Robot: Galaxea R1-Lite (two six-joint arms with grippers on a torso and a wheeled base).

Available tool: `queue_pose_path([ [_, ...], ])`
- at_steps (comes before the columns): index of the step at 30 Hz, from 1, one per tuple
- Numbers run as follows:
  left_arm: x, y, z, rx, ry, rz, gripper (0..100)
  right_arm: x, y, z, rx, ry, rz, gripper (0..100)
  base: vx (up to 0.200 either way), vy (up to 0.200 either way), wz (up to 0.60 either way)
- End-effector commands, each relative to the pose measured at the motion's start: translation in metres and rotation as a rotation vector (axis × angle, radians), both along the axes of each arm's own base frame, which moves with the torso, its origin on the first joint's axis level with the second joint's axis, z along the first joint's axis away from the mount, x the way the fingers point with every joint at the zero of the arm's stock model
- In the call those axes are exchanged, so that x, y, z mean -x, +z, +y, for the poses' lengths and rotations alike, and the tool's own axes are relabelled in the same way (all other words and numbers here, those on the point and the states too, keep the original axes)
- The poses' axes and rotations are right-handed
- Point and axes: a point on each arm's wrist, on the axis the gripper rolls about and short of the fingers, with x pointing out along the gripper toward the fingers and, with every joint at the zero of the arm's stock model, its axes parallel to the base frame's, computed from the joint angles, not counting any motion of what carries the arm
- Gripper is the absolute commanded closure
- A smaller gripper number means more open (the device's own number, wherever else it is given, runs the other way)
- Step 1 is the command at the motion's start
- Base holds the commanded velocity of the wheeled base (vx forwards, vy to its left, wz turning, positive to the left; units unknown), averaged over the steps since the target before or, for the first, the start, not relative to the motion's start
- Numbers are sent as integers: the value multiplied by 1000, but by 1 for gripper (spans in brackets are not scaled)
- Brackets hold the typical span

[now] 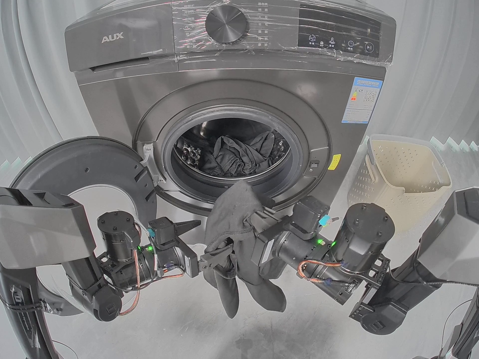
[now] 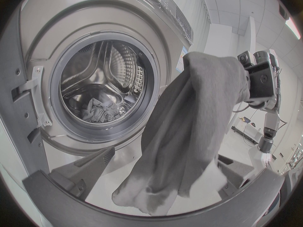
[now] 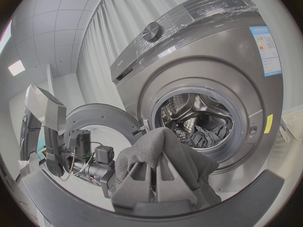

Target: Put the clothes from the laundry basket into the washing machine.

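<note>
Dark grey garment [image 1: 234, 215] hangs in front of the open washing machine [image 1: 124, 100], not yet inside.

Right end effector [image 1: 255, 220] is pressed together on the garment's upper fold, just below the rim of the port; the cloth drapes over its fingers [image 3: 172, 180] and hangs in loose folds toward the floor [image 1: 174, 320]. Left end effector [image 1: 215, 235] is spread wide at the garment's left side, with the hanging cloth between its fingers [image 2: 91, 164]; whether they touch it, cannot tell. Drum [image 1: 197, 140] holds a heap of dark clothes [image 1: 239, 155] low at the back. Door [image 1: 75, 165] is swung fully open to the machine's left. Cream perforated laundry basket [image 1: 404, 170] stands on the floor just right of the machine, well apart from both end effectors.
</note>
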Motion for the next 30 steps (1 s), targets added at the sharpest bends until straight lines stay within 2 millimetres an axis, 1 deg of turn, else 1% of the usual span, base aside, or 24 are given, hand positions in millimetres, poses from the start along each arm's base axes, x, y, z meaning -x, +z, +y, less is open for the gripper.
queue_pose_path([
  [1,1,-5,2,-10,4,19,0,-5,8,-4,-21,-48,-14,100,0,0,0],
  [8,5,-7,4,-20,5,29,0,-8,12,-2,-37,-71,-20,100,0,0,0],
  [9,7,-8,4,-30,-6,32,0,-13,14,-3,-49,-83,-22,100,0,0,0],
  [12,11,-12,3,-45,-18,40,0,-17,16,-3,-58,-91,-28,100,0,0,0],
  [17,10,-16,2,-57,-22,45,0,-22,21,-4,-74,-103,-43,100,0,0,0],
  [23,4,-27,0,-67,-21,63,0,-24,26,-2,-90,-110,-55,100,0,0,0],
  [24,-1,-33,-1,-73,-15,70,0,-23,27,-2,-93,-112,-56,100,0,0,0],
  [30,-14,-44,-5,-72,-1,71,0,-22,29,-2,-98,-110,-60,100,0,0,0],
])
